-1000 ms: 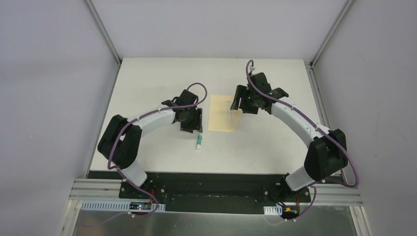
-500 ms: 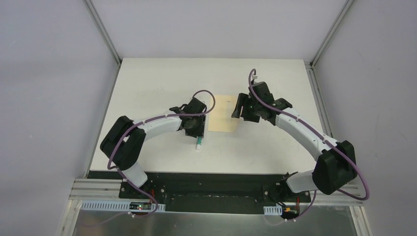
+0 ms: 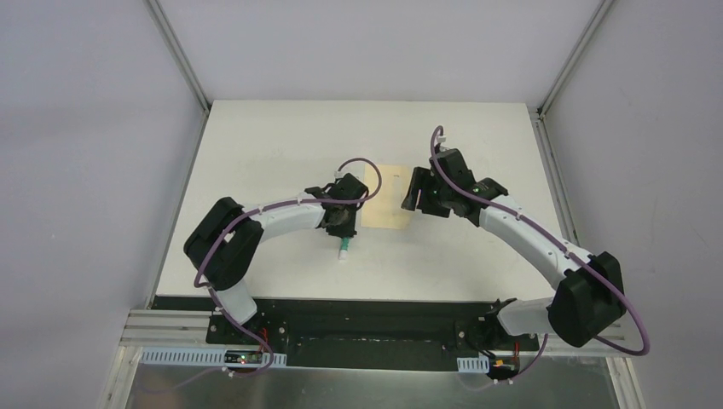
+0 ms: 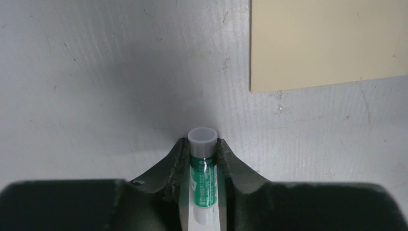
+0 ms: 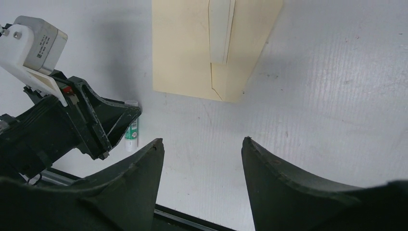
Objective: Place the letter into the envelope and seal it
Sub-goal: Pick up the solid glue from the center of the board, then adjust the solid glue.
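The yellow-tan envelope (image 3: 384, 198) lies flat mid-table, its pointed flap (image 5: 252, 43) open to one side. The letter (image 5: 220, 29) shows only as a paler strip at the envelope's mouth. My left gripper (image 3: 343, 234) is down on the table just left of the envelope's near corner. In the left wrist view its fingers (image 4: 179, 159) press both sides of a white-and-green glue tube (image 4: 202, 168), which lies on the table. My right gripper (image 5: 202, 144) hangs open and empty above the envelope's right edge (image 3: 411, 198).
The white table (image 3: 273, 153) has an aluminium frame at its back corners and a black base strip (image 3: 367, 311) along the near edge. The left gripper's body (image 5: 72, 125) sits low, just left of the envelope.
My left gripper has moved down over the glue tube and closed on it. The right arm has drawn slightly nearer, jaws unchanged.
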Robot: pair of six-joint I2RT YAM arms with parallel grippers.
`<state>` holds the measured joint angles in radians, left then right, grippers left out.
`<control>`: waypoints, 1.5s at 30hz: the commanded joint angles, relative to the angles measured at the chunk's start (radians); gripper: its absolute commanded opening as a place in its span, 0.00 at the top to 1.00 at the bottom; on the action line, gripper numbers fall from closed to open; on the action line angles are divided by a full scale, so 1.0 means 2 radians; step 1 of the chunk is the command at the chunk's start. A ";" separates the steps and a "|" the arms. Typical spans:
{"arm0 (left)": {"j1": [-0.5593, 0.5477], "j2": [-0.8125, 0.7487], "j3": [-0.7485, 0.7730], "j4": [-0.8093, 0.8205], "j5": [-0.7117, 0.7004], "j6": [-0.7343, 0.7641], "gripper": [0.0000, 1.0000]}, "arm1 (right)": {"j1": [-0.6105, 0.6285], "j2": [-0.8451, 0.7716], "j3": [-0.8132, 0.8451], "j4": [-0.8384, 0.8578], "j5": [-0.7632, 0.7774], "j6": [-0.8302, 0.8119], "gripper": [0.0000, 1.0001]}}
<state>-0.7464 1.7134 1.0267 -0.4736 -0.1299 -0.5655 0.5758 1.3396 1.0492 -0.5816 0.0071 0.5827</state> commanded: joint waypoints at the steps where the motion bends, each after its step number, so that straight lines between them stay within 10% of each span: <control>1: -0.003 0.013 0.011 -0.008 -0.005 -0.028 0.94 | 0.005 -0.027 0.004 0.008 0.023 0.004 0.37; 22: 0.052 -0.137 -0.056 0.142 0.141 -0.399 1.00 | 0.036 -0.122 -0.048 0.077 0.061 -0.005 0.28; 45: 0.053 -0.124 -0.030 0.207 0.165 -0.506 1.00 | 0.137 -0.077 -0.073 0.207 0.096 0.004 0.34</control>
<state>-0.6521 1.4788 0.9257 -0.1074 0.1829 -1.5227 0.8238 1.1595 0.8875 -0.2451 0.1513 0.5789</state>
